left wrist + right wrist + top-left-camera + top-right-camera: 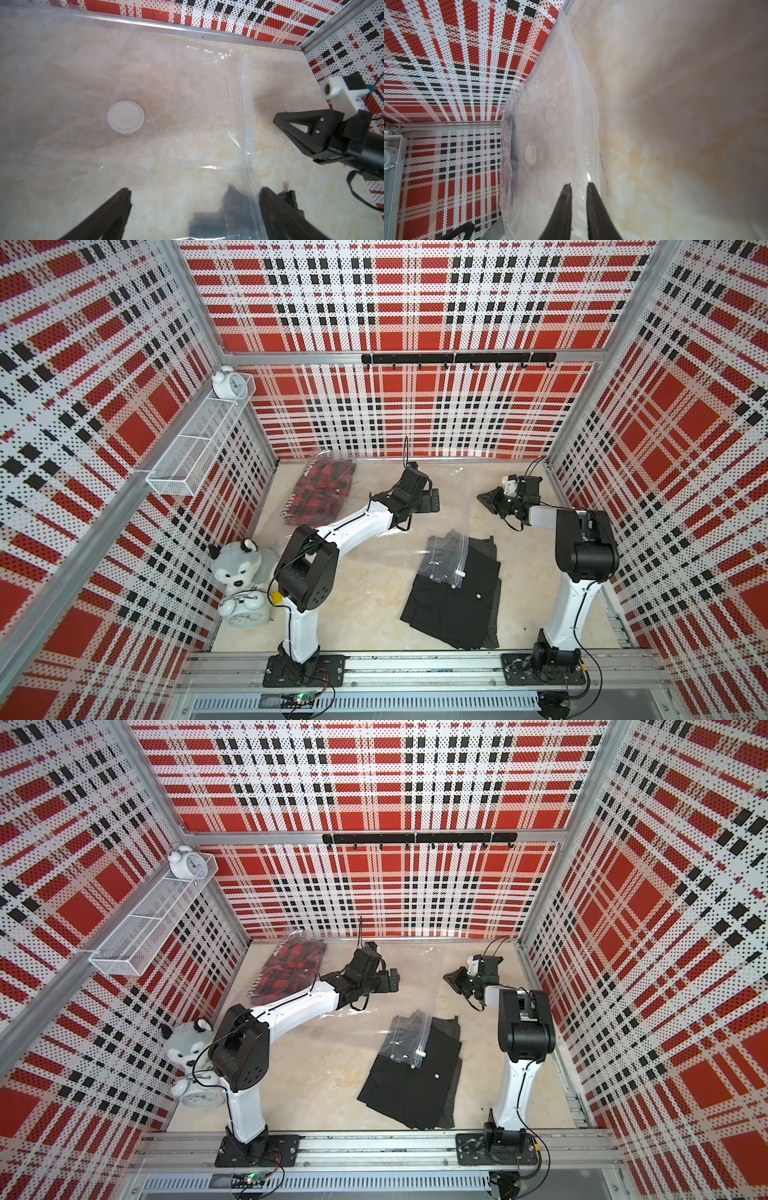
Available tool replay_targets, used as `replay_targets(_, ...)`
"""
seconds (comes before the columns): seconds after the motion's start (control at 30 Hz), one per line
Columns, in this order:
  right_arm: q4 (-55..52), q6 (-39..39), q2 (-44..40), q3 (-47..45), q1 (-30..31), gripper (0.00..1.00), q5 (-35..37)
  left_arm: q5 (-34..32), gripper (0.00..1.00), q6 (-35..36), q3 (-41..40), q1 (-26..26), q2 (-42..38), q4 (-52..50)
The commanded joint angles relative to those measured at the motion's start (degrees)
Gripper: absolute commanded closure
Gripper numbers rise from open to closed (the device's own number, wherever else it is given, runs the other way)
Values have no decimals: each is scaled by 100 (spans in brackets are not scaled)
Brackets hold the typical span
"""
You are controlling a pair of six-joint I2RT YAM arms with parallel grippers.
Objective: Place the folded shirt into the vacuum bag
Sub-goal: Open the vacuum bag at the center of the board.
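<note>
The vacuum bag (415, 526) lies flat and clear across the back of the table, its round white valve (125, 117) facing up and its white slider clip (460, 573) on the zip edge. The folded shirt (453, 601) is black and lies at front centre, its far corner under the bag's zip edge. My left gripper (196, 195) hovers open over the bag near that edge. My right gripper (578, 184) lies sideways at the bag's zip edge (593, 128). Its jaws are almost together, with nothing in the narrow gap.
Red-and-black plaid cloth (326, 489) lies under clear plastic at the back left. A husky plush (239, 568) and an alarm clock (248, 612) sit by the left wall. A wire shelf (199, 448) hangs above them. A hook rail (457, 359) is on the back wall.
</note>
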Motion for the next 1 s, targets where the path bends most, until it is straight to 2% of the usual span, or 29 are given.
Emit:
replay_targets(0.0,-293,-171,362,252,61,80,39,70,1,-36,-87,94,36,219)
replay_targets(0.07,-375,-197,518,403,106,77,36,88,2,-27,-88,121,50,236)
replay_targets(0.53,-550,-200,1048,857,331,76,12,208,2,-23,-161,236,93,331)
replay_targets(0.6,-532,-217,1067,831,362,68,-31,243,1,-27,-154,236,118,342)
replay_targets(0.77,-529,-387,969,513,491,58,-130,314,2,5,-109,161,179,342)
replay_targets(0.97,-580,-648,728,-148,668,44,-218,226,2,102,99,-160,285,265)
